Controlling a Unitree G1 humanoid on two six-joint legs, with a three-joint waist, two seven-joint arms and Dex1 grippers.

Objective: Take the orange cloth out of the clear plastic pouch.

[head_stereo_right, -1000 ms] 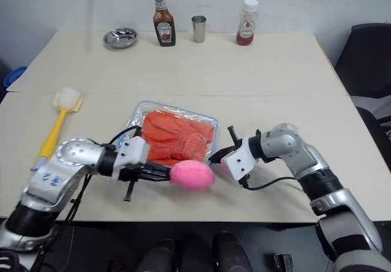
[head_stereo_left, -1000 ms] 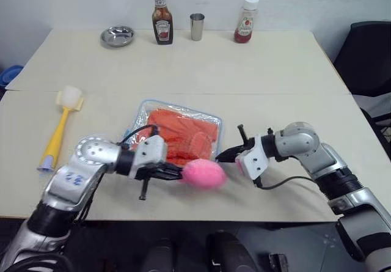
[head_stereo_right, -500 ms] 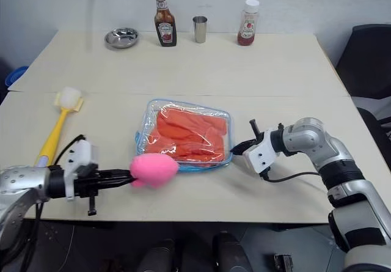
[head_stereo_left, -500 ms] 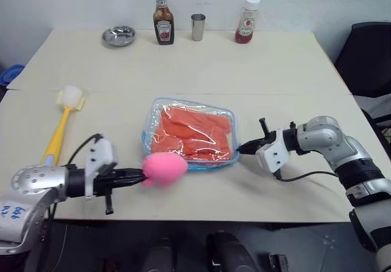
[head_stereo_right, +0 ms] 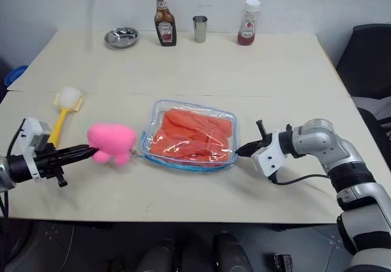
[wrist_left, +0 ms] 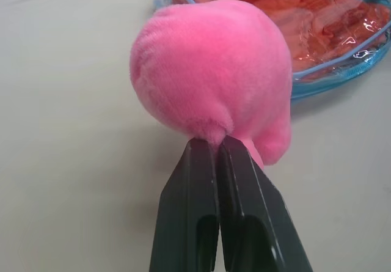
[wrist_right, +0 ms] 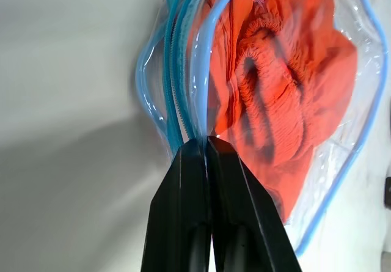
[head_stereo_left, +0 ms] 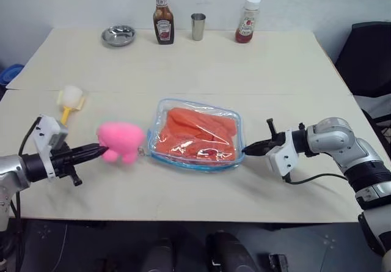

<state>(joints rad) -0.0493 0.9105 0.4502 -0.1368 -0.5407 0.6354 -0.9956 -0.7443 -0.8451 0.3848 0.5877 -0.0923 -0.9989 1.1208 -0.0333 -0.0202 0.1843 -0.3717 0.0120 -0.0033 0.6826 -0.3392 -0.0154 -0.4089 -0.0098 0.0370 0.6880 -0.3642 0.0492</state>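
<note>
Orange cloth (head_stereo_left: 198, 131) sits inside the clear plastic pouch (head_stereo_left: 160, 110). Right gripper (head_stereo_left: 246, 151) pinches its edge to hold it steady; left gripper (head_stereo_left: 98, 150) pinches the pink ball (head_stereo_left: 121, 140), likely the zipper pull.

Bright even overhead light; soft shadows; glare on pouch (head_stereo_left: 197, 134); wrist views sharp.

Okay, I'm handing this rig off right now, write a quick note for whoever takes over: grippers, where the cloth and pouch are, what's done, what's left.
Left gripper: shut on the fuzzy pink plush ball, at the pouch's left end.
Right gripper: shut on the right edge of the clear plastic pouch with light blue trim.
Pouch lies flat on the beige table; the wrinkled orange cloth is inside it.
Done: both ends gripped.
Left: open the pouch and pull the cloth out.
</note>
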